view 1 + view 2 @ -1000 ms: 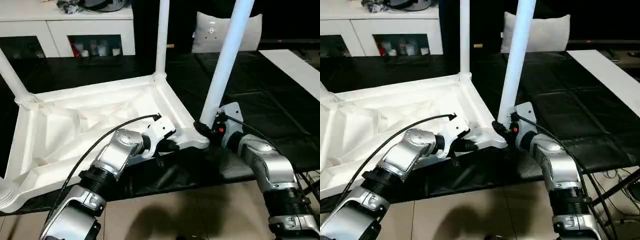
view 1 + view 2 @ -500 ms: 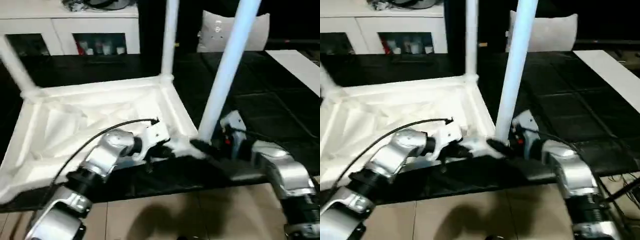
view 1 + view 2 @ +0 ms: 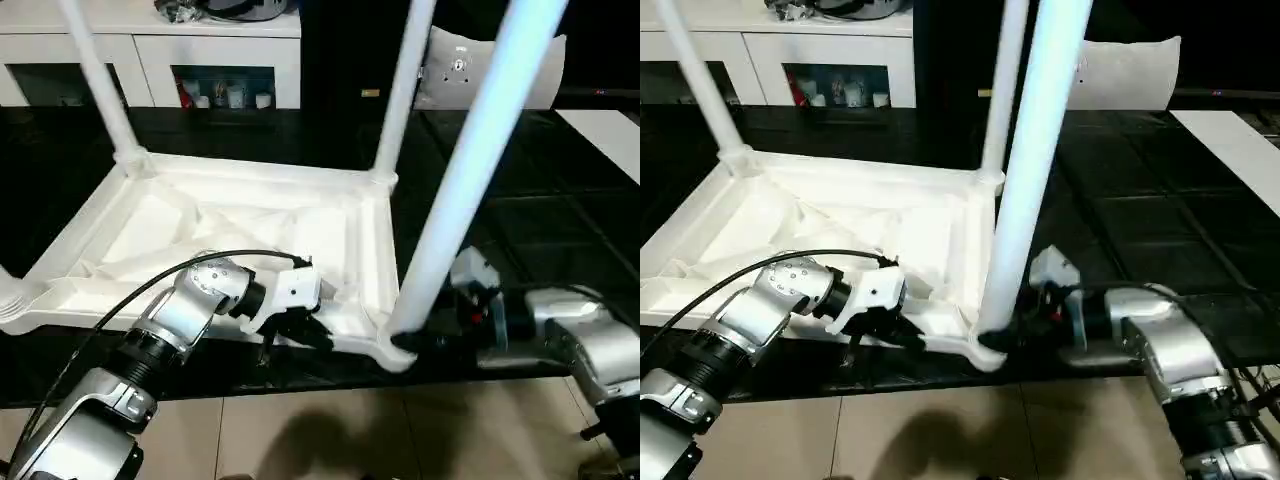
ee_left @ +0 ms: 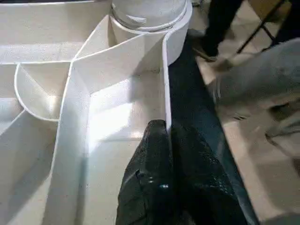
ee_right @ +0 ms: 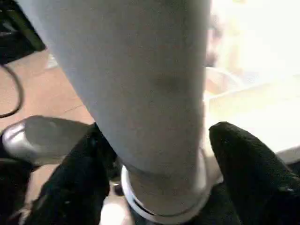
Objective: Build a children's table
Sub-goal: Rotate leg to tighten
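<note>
A thick white table leg (image 5: 140, 84) runs from the frame's top down into a round socket collar (image 5: 164, 197) at bottom centre. The right gripper (image 5: 159, 187) straddles it, one black finger (image 5: 77, 183) on each side.

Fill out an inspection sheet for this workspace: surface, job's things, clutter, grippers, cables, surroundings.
Surface: black-covered work table, tabletop resting on it.
Job's things: tabletop upside down, ribs up; near leg and two far legs upright in corner sockets.
Clutter: nothing seen.
Grippers: left gripper shut on the tabletop's rim; right gripper with fingers either side of the near leg's base.
Cables: black cable along the left forearm.
Surroundings: white cabinet, tiled floor.
</note>
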